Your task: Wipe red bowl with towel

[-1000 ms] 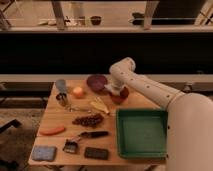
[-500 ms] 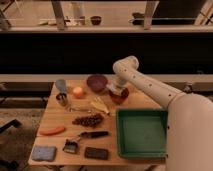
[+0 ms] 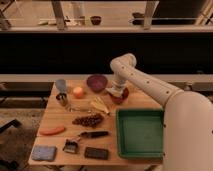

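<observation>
The wiping step looks under way: the gripper (image 3: 116, 90) reaches down into the red bowl (image 3: 121, 95) near the table's (image 3: 60, 132) back middle, apparently pressing the whitish towel (image 3: 114, 91) inside; next probably a circular rub. The green tray (image 3: 140, 131) seems empty, as does the purple bowl (image 3: 96, 82).

A wooden bench (image 3: 60, 122) carries a purple bowl (image 3: 96, 82), red bowl (image 3: 121, 96) under the pincer (image 3: 115, 92), green tray (image 3: 140, 133), carrot (image 3: 52, 131), blue pad (image 3: 43, 152).
</observation>
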